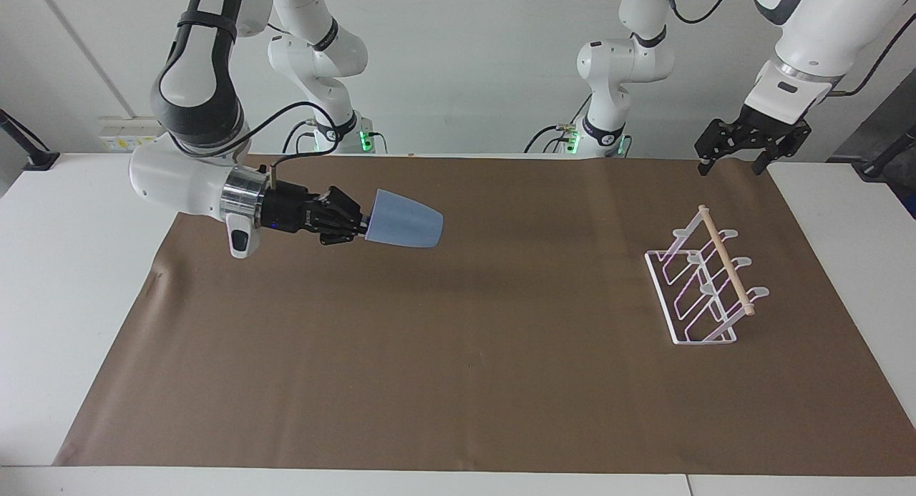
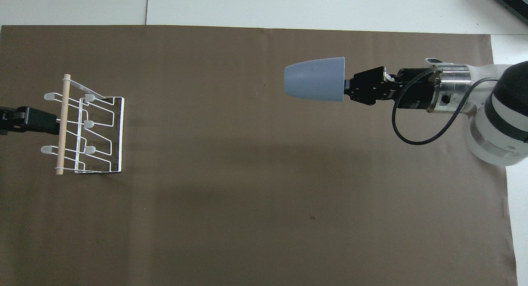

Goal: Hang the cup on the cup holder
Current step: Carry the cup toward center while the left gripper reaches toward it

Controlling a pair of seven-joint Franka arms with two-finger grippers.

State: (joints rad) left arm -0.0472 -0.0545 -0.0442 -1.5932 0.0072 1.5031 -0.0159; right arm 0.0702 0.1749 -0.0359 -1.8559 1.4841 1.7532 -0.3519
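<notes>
The light-blue cup (image 1: 404, 228) is held on its side in the air over the brown mat, toward the right arm's end of the table, its base pointing toward the cup holder. My right gripper (image 1: 361, 227) is shut on the cup's rim. In the overhead view the cup (image 2: 315, 79) sticks out from the right gripper (image 2: 346, 87). The white wire cup holder (image 1: 705, 288) with its wooden dowel (image 1: 726, 260) stands on the mat at the left arm's end and is empty; it also shows in the overhead view (image 2: 86, 125). My left gripper (image 1: 733, 156) is open and waits in the air beside the holder.
The brown mat (image 1: 458, 353) covers most of the white table (image 1: 64, 281). A wide stretch of bare mat lies between the cup and the cup holder. White table shows at both ends of the mat.
</notes>
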